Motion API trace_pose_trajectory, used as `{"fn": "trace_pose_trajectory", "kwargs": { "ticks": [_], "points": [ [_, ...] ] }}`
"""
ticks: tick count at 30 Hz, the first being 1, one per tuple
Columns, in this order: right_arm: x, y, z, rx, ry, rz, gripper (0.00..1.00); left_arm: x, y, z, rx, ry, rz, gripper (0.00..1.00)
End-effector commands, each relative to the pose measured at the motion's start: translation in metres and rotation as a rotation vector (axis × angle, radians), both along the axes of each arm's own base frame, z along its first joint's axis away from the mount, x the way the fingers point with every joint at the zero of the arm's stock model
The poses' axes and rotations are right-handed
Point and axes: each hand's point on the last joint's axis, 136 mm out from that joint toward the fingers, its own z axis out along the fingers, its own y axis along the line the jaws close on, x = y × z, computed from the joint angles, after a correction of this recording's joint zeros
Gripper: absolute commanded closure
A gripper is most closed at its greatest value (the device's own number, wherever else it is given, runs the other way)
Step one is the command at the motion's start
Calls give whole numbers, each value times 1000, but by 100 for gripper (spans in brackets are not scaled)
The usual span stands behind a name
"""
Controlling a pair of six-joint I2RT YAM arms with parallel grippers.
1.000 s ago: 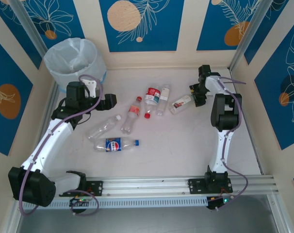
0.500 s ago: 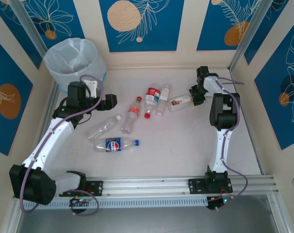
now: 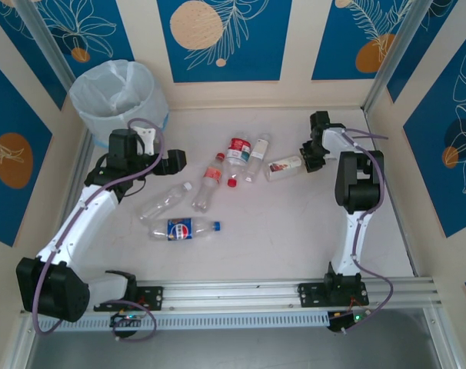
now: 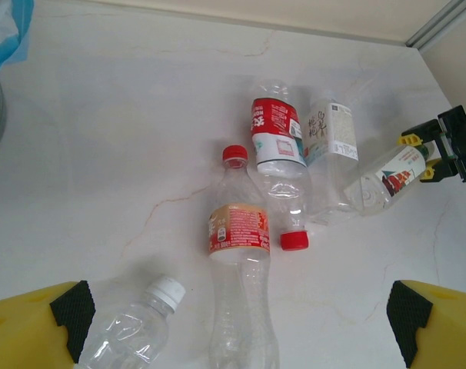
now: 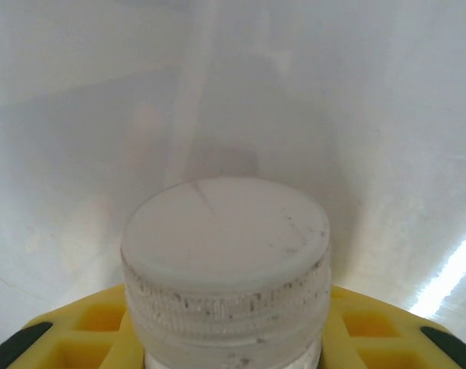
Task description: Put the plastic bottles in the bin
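Altogether six plastic bottles (image 4: pixel 239 269) are counted, all clear and thin-walled, on the pale, faintly veined desk (image 3: pixel 294 227). Five lie on their sides mid-desk: a Pepsi bottle (image 3: pixel 183 229) with a blue label and blue cap nearest the arms, a crumpled white-capped bottle (image 3: pixel 164 202), an orange-labelled bottle (image 3: pixel 208 183) with a red cap, and a red-labelled bottle (image 3: pixel 237 156) lying side by side with a white-labelled bottle (image 3: pixel 255 160). The sixth, the rightmost bottle (image 3: pixel 285 164), is clamped at its ribbed white cap between the yellow fingers (image 5: pixel 71 334) of the right gripper (image 3: pixel 308 157), its base close beside the white-labelled bottle. The left gripper (image 3: pixel 174 161) is spread fully wide with nothing in it, above the left side of the cluster. One round bin (image 3: pixel 91 115), lined with a translucent white bag, is seen in the far left corner, well apart from every bottle, with the left arm (image 3: pixel 94 207) between it and them
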Motion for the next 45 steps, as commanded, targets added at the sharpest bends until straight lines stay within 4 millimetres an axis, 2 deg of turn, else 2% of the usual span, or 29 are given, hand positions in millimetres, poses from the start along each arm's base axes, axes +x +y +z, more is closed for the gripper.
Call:
{"fn": "trace_pose_trajectory", "kwargs": {
  "ticks": [1, 7, 10, 14, 20, 24, 29, 36, 40, 45],
  "points": [
    [-4, 0, 20, -25, -62, -11, 100, -2, -7, 2, -25, -2, -31, 1],
    [-10, 9, 45, -67, -137, 38, 100, -3, -8, 0, -36, 17, -29, 1],
    [-14, 16, 67, -131, -200, 82, 100, -2, -9, -6, -48, 47, -19, 1],
    [-20, 36, 96, -160, -309, 148, 100, 2, -10, -17, -58, 91, -3, 1],
    [-31, 82, 138, -254, -507, 320, 100, 1, -21, -20, -52, 98, -27, 1],
    [-38, 114, 156, -297, -591, 427, 100, 1, -25, -23, -57, 116, -34, 1],
    [-43, 168, 183, -349, -742, 695, 100, -12, -54, -14, -113, 104, -188, 1],
    [-58, 202, 197, -349, -822, 824, 100, -21, -69, -15, -78, 59, -231, 1],
    [-69, 214, 200, -346, -840, 886, 100, -26, -76, -26, -67, 97, -231, 1],
    [-82, 226, 201, -319, -888, 941, 100, -46, -106, -31, -90, 85, -366, 1]
  ]
}}
